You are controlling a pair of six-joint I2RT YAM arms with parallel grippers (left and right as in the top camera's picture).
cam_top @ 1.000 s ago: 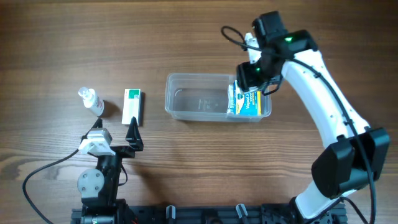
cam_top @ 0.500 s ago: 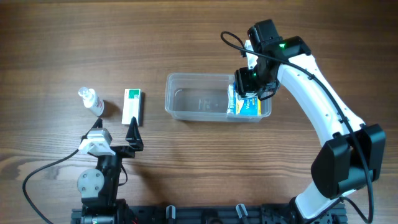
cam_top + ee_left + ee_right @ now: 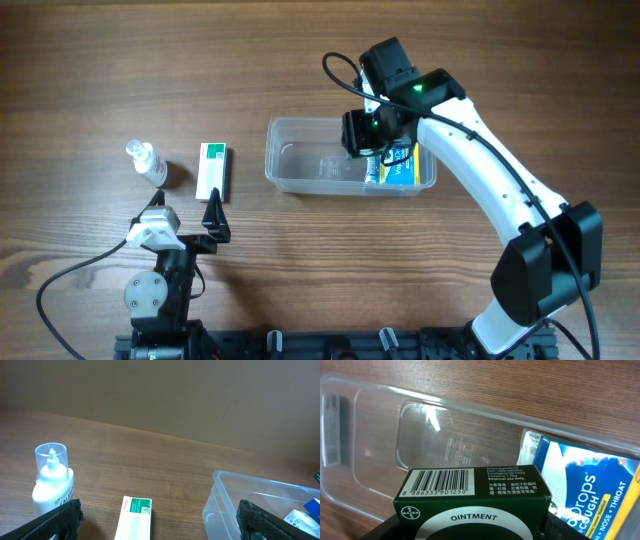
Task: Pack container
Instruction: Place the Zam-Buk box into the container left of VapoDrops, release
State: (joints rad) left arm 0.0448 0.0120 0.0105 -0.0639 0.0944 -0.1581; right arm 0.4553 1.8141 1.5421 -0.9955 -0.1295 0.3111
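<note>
Gripping green ointment box [image 3: 474, 491] in its jaws, your right gripper [image 3: 363, 134] hangs over container [image 3: 300, 124], midway between bench's left and right edges. Blue box [image 3: 402, 166] inside, right end. Your left gripper [image 3: 214, 214] near front edge, jaws spread apart. Bottle [image 3: 147, 163], white-green box [image 3: 212, 170] toward left edge.

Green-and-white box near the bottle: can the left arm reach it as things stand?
Probably yes. The box lies flat just ahead of the open left claw, with nothing visible between them.
</note>
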